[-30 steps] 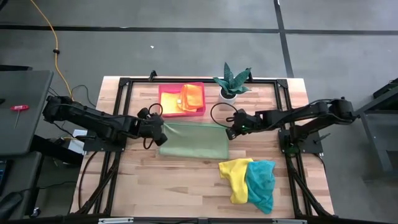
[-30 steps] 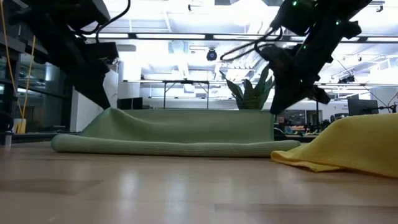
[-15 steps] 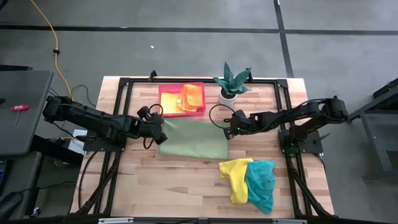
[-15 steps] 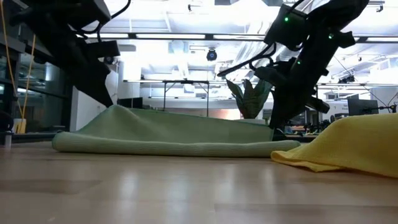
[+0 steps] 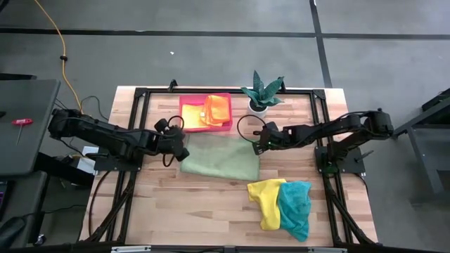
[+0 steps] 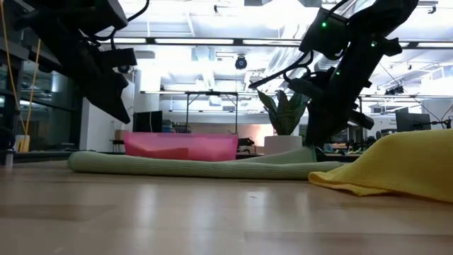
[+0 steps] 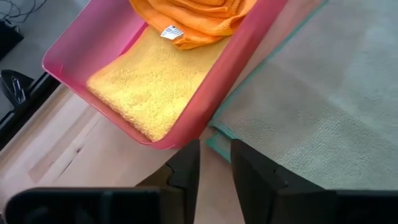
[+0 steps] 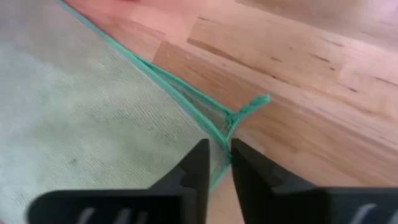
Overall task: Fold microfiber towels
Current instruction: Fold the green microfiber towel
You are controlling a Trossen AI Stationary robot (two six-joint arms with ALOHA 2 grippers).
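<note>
Green towel [image 5: 220,159] flat on table, L [image 5: 184,146] & R [image 5: 257,148] jaws slightly open, L empty, towel corner still between R fingers

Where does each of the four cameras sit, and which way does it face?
High: overhead, straight down; both arms, green towel, tray.
Low: table height, level; arms above.
Left wrist: on the left arm; left gripper by tray.
Right wrist: on the right arm; right gripper at towel corner.
All share the green towel.

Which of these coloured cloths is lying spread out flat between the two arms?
The light green towel, folded flat at the table's middle. The yellow towel and teal towel lie crumpled nearer the front edge; the orange towel sits in the pink tray.
</note>
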